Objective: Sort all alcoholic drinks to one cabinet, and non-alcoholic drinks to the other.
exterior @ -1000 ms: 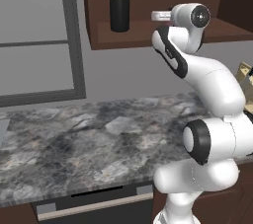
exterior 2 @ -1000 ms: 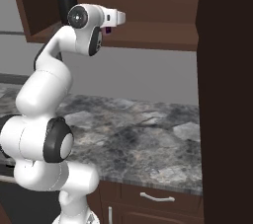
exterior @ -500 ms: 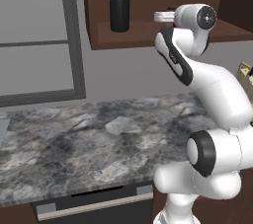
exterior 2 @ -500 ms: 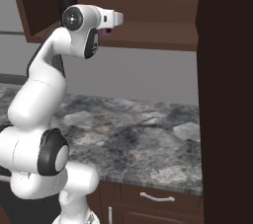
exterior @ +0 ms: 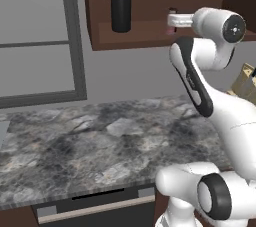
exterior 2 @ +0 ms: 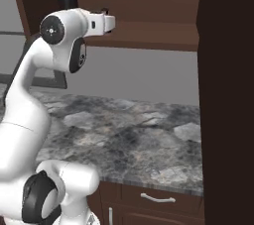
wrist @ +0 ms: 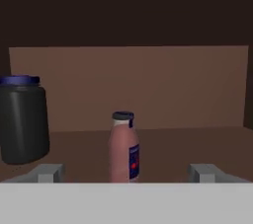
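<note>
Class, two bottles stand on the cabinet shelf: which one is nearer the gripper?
The small red bottle with the dark cap, between the open gripper's fingers; the black blue-lidded bottle stands aside.

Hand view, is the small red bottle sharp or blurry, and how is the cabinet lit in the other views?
Hand view: the small red bottle with a dark cap looks soft-edged, its label unreadable, in dim brown light. Left base view: the wide black bottle with a blue lid stands sharper, evenly lit, no glare. Right base view: the dark brown wooden wall cabinet is shadowed inside.
</note>
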Controlling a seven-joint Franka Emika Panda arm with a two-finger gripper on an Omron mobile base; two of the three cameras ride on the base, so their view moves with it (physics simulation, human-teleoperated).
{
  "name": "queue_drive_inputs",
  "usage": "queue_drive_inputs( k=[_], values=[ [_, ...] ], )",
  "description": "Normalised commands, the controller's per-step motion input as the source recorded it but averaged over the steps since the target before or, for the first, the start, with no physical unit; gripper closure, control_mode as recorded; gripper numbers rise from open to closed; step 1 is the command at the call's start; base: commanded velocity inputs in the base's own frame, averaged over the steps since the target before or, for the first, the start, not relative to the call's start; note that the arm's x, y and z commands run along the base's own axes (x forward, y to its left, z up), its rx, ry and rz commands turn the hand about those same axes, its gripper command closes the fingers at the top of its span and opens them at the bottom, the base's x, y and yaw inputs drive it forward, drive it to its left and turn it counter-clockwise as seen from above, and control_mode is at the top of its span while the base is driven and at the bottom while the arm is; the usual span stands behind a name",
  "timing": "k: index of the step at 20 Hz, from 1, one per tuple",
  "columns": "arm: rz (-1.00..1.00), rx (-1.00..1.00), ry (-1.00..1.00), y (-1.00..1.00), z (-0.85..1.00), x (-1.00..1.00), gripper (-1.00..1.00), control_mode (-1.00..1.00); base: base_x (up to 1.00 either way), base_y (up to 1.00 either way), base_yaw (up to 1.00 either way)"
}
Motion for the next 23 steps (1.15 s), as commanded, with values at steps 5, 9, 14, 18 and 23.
queue_drive_inputs(
  k=[5, 9, 14, 18, 23],
  values=[
    [0.0, 0.0, 0.04, 0.0, 0.27, -1.0, -1.0, -1.0, 0.0, 0.0, 0.0],
    [0.0, 0.0, 0.17, 0.0, 0.14, -1.0, -1.0, -1.0, 0.0, 0.0, 0.0],
    [0.0, 0.0, 0.21, 0.0, 0.0, -1.0, -1.0, -1.0, 0.0, 0.0, 0.0],
    [0.0, 0.0, 0.25, 0.0, 0.0, -1.0, -1.0, -1.0, 0.0, 0.0, 0.0],
    [0.0, 0.0, 0.35, 0.0, -0.17, -1.0, -1.0, -1.0, 0.0, 0.0, 0.0]
  ],
)
